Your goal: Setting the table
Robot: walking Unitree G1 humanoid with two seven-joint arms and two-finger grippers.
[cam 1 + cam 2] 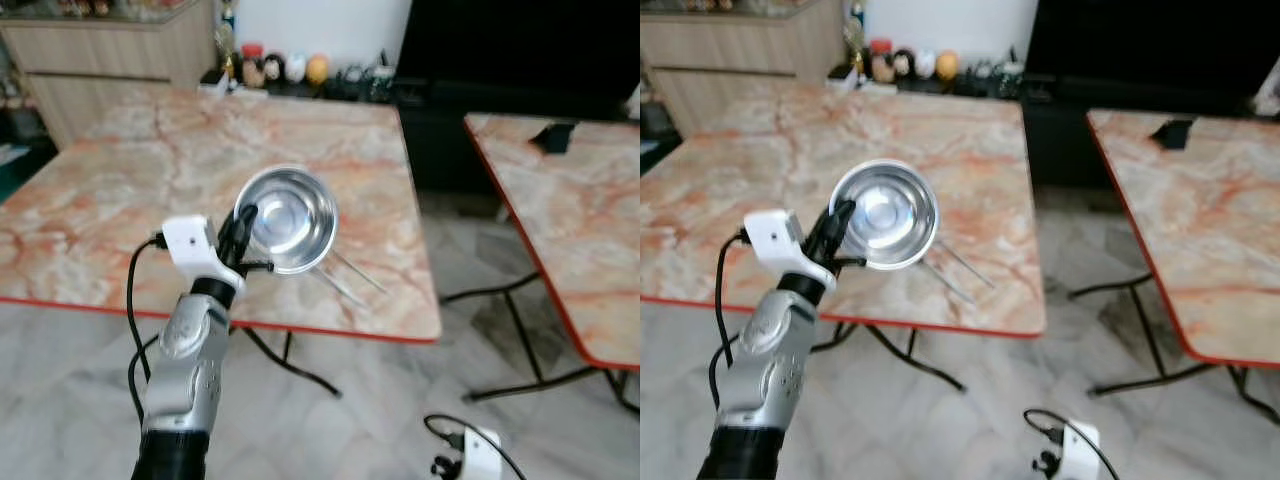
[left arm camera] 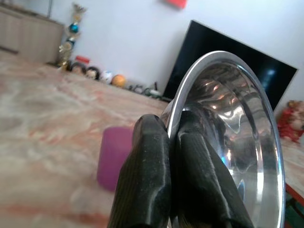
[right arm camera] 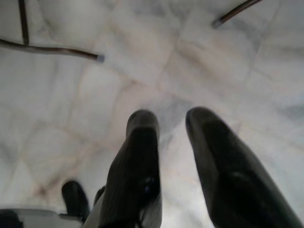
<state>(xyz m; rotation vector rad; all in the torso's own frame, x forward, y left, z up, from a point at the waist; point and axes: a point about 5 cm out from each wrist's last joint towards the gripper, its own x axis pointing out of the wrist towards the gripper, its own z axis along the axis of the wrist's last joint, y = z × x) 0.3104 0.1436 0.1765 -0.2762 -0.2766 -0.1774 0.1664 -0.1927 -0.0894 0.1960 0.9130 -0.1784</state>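
A shiny steel bowl [image 1: 290, 220] is tilted on its side above the near part of the marble table [image 1: 110, 200]. My left gripper [image 1: 243, 225] is shut on the bowl's rim; in the left wrist view one finger [image 2: 147, 175] lies outside the bowl [image 2: 237, 142] and the other inside. Two metal chopsticks [image 1: 350, 275] lie on the table just right of the bowl. A blurry purple object [image 2: 114, 156] stands on the table beyond the fingers. My right gripper [image 3: 173, 121] hangs low over the floor, open and holding nothing.
A second marble table [image 1: 570, 220] stands to the right, with a gap of tiled floor [image 1: 470, 260] between the two. Black folding legs [image 1: 520, 340] reach under both. Behind are a wooden cabinet [image 1: 110, 50], small figurines [image 1: 290, 68] and a dark TV [image 1: 520, 50].
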